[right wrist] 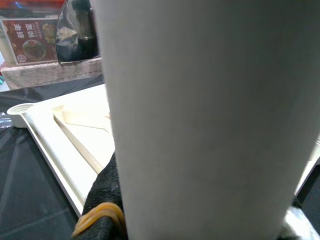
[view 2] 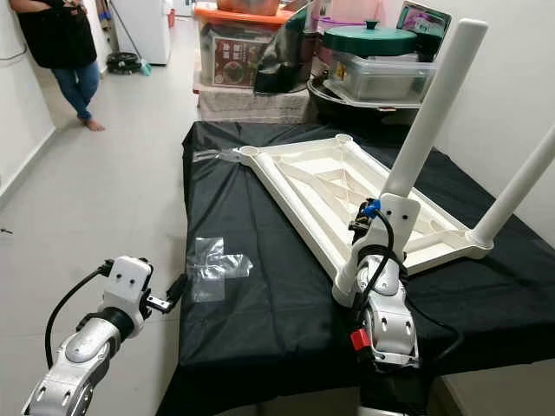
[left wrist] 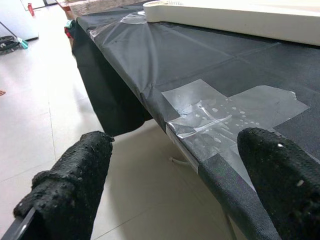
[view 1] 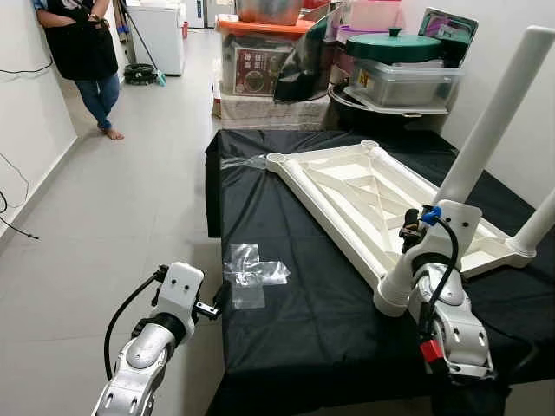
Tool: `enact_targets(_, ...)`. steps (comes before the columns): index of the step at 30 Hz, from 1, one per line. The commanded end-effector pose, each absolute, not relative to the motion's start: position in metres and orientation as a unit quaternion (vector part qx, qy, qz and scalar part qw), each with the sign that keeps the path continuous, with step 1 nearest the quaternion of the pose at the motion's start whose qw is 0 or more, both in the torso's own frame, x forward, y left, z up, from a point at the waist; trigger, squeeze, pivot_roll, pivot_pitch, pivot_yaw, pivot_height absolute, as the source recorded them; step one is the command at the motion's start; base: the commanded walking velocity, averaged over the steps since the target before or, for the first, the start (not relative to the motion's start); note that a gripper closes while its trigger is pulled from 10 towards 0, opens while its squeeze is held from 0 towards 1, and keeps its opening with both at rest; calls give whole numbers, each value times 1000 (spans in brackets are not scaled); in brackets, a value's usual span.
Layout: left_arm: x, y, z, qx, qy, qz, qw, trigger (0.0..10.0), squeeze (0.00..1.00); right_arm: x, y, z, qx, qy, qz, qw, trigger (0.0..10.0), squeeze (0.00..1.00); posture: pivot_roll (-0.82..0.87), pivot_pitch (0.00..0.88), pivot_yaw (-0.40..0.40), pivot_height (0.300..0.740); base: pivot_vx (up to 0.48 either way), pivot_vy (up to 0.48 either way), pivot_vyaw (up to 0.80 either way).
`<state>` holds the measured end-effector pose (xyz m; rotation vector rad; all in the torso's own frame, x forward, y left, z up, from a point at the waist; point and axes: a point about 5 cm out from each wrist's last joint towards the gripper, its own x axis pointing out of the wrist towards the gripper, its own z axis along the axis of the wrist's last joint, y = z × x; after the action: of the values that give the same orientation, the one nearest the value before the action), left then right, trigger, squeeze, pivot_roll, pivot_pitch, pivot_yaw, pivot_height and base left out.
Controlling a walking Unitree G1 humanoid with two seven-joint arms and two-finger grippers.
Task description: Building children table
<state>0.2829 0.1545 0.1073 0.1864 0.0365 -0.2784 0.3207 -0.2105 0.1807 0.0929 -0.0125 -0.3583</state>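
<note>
The right gripper [view 1: 414, 260] has its fingers clenched low around a white table leg [view 1: 468, 165], a stiff, light, slick plastic tube at the upturned table frame [view 1: 347, 186] on the black-draped tabletop [view 1: 295, 321]; the left gripper [left wrist: 170, 185] hovers released.

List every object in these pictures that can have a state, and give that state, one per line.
White plastic table top: upside down on the black cloth.
White plastic table leg: standing tilted in a near corner, held.
Right gripper: shut on that leg.
Left gripper: open, empty, beside the cloth's edge.
Green-lidded container: closed.
</note>
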Motion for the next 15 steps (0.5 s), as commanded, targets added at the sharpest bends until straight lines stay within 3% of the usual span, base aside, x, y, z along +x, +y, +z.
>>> enact_targets(1, 282, 152, 103, 97, 23, -144, 985, 10000, 0, 319, -206, 155, 66, 61, -166, 982, 10000, 0, 48, 0, -72, 740, 0, 0, 0)
enact_targets(15, 282, 153, 102, 98, 23, -146, 984, 10000, 0, 318, -206, 158, 72, 54, -168, 982, 10000, 0, 47, 0, -68, 740, 0, 0, 0)
